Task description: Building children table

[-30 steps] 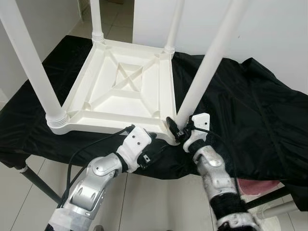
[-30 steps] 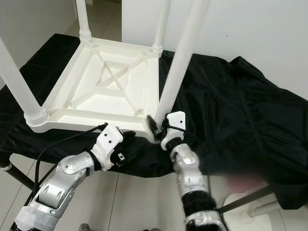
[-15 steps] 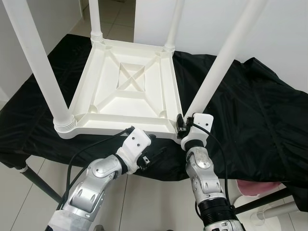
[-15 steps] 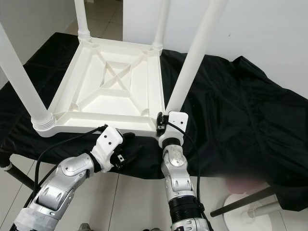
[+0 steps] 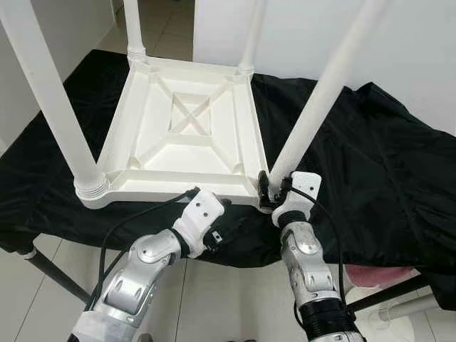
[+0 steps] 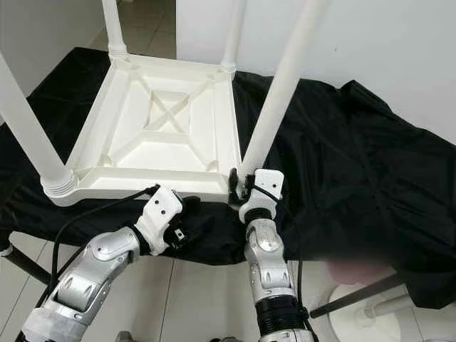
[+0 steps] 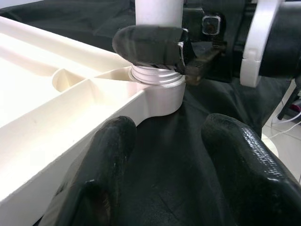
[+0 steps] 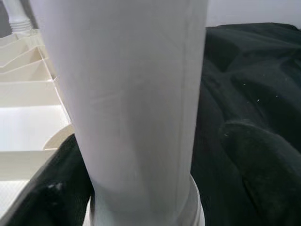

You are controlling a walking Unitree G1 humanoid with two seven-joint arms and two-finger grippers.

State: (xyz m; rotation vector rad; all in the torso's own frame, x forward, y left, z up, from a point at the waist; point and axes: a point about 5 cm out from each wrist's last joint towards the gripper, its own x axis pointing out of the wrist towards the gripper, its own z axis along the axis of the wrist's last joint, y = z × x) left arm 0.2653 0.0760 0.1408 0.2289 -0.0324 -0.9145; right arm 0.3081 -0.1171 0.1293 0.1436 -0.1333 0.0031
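The white children's table [image 5: 187, 135] lies upside down on a black cloth [image 5: 370, 157] draped over a stand, its four legs pointing up, so each leg can be turned into its corner socket. At the table's near corner the right gripper [image 5: 272, 191] is open around the leg [image 5: 313, 107] just above its threaded collar (probably to screw it home). The left gripper [image 7: 164, 155] hovers spread and empty just off the table's near edge, perhaps to steady the frame.
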